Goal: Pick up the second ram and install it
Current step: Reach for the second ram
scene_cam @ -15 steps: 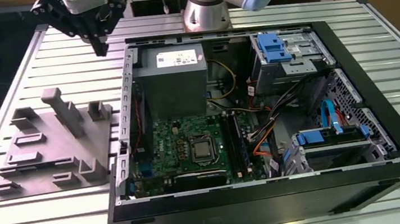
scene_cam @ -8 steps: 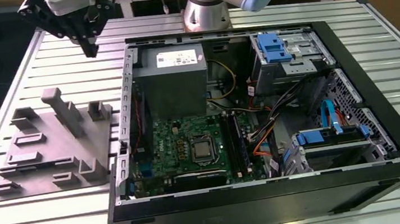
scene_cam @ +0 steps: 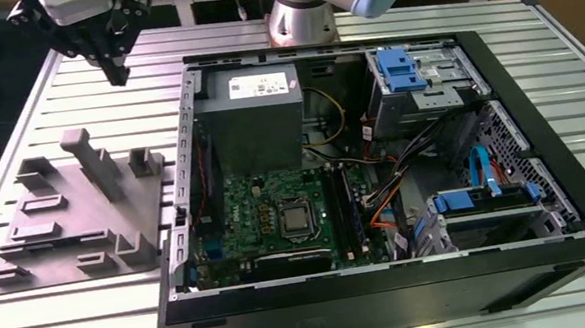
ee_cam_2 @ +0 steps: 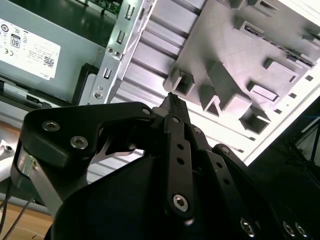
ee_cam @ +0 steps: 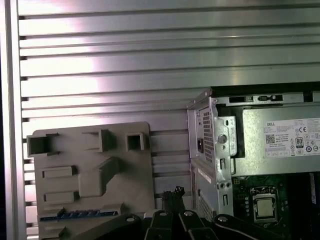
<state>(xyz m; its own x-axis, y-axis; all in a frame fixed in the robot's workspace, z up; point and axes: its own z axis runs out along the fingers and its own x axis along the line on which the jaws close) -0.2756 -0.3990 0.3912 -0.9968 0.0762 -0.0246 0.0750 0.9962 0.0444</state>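
In the first wrist view the second ram (ee_cam: 80,215) is a thin blue-green stick lying in a slot along one edge of the grey holder block (ee_cam: 90,180). That holder (scene_cam: 77,213) sits on the slatted table at the exterior view's left, beside the open computer case (scene_cam: 382,170). My gripper (scene_cam: 117,75) hangs high above the table behind the holder, well clear of the ram. Its fingers (ee_cam_2: 172,102) meet at the tips with nothing between them. They also show closed in the first wrist view (ee_cam: 172,192). The green motherboard (scene_cam: 276,211) lies inside the case.
The case holds a grey power supply (scene_cam: 253,110), blue drive brackets (scene_cam: 397,69) and loose cables (scene_cam: 384,195). Long black slot rails (scene_cam: 344,208) run beside the processor socket (scene_cam: 296,217). The arm's base (scene_cam: 298,14) stands behind the case. Table edges lie close on the exterior view's left.
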